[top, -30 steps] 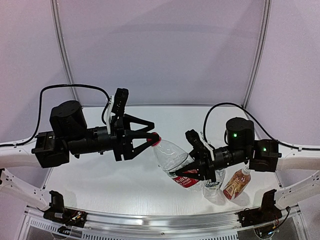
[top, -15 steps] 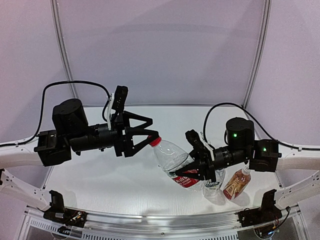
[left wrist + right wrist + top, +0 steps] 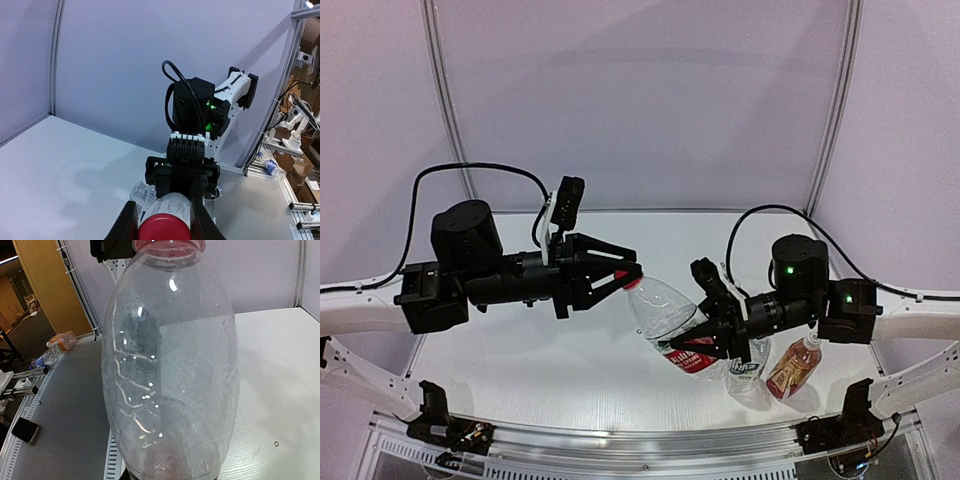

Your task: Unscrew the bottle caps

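The left gripper (image 3: 623,276) is pressed in on the red cap (image 3: 164,229). In the left wrist view its two fingers (image 3: 128,226) flank the cap on opposite sides, with the cap filling the space between them. The cap sits right at the fingertips, not deep in the jaws, so the hold is probably shallow.

Beyond the cap, the clear bottle with the red label (image 3: 665,312) slopes down and away from the left gripper toward the right one, lifted off the table (image 3: 550,360). The right gripper (image 3: 708,345) is pinching this bottle at its labelled lower end. In the right wrist view the body rises straight out from between that gripper's fingers.

The step in hand looks like the twist itself. To do it well, the left wrist should roll about the bottle's own long axis, so the cap turns without being pried sideways. The right gripper has to hold the body firmly against that turn. The thin wall will likely dent if squeezed much harder, and it may slip if squeezed less.

Just beside the right gripper, on its outer side, the green-blue labelled bottle (image 3: 747,372) and the amber drink bottle (image 3: 792,368) lie on the table. I judge both are not yet opened.
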